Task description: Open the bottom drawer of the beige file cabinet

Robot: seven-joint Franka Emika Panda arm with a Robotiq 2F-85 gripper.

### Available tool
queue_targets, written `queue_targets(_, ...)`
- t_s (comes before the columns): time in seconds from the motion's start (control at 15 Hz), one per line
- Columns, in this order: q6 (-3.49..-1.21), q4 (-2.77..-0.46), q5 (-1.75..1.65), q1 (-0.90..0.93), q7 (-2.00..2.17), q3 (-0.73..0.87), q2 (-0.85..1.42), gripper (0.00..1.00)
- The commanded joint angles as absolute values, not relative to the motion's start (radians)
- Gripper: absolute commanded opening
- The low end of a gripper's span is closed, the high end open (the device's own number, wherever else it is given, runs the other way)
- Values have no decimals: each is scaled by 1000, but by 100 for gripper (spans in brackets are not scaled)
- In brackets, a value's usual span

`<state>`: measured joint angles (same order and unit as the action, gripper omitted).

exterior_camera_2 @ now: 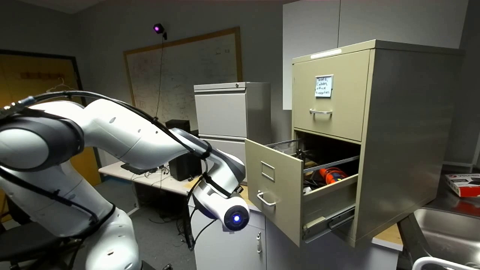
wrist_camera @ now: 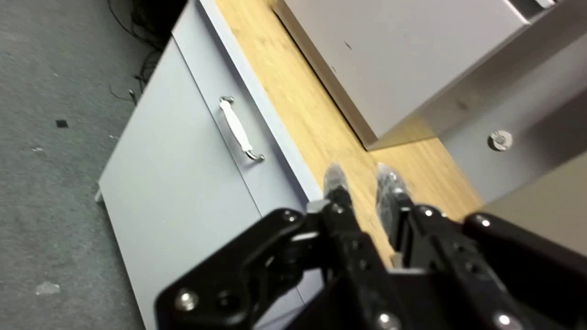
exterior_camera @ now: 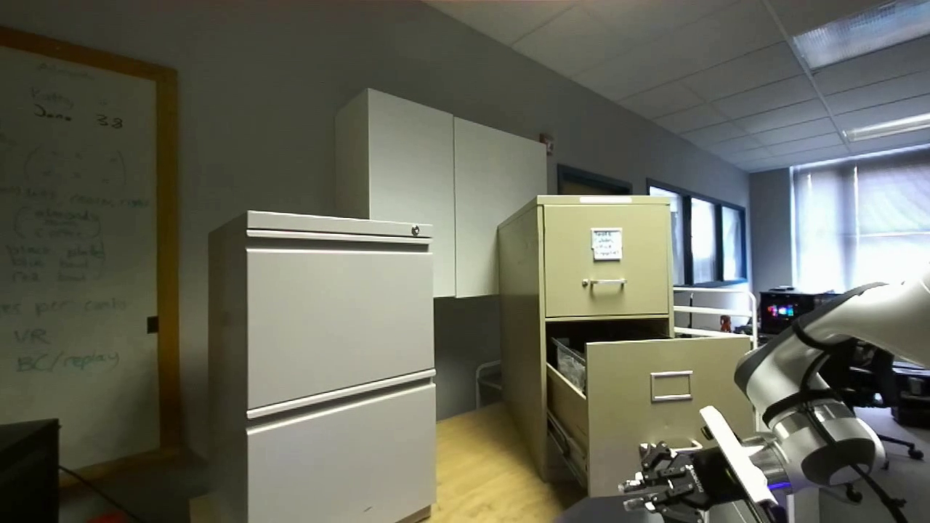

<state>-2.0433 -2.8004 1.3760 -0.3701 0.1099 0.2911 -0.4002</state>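
1. The desk [exterior_camera: 472, 439] is a yellowish wooden top: a bare strip at bottom centre in an exterior view, a band slanting from the top to the lower right in the wrist view.
2. On it, upright and apart from each other in an exterior view, stand the grey cabinet [exterior_camera: 338, 319] left of centre and the beige cabinet [exterior_camera: 523, 327] right of centre.
3. The bottom drawer [exterior_camera: 625, 414], right of centre in both exterior views, juts out from the beige cabinet; the upper drawer [exterior_camera: 570, 254] is closed. An orange tool [exterior_camera_2: 332, 175] lies in the bottom drawer.
4. The pincer [wrist_camera: 360, 178], low and right of centre in the wrist view, has its fingers [wrist_camera: 386, 190] a little apart, desk showing between, and grips nothing. In an exterior view it is at lower right, in front of the bottom drawer's face; whether they touch I cannot tell.
5. In an exterior view, a whiteboard [exterior_camera: 80, 218] with handwriting hangs at left, a white cupboard [exterior_camera: 414, 167] upper centre; a tiled ceiling [exterior_camera: 690, 62] fills the upper right, above a bright window [exterior_camera: 857, 225].
6. In an exterior view, a yellow-brown door [exterior_camera_2: 22, 123] is at the left edge, a metal sink [exterior_camera_2: 455, 228] lower right.
7. Grey carpet [wrist_camera: 55, 220] fills the left of the wrist view.
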Motion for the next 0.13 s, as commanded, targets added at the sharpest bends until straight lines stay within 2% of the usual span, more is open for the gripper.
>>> queue_targets(0.0,-1881,-2797,1261,-369,180,292,-362,54)
queue_targets(0.07,-1831,-2790,1221,-372,196,294,-350,61)
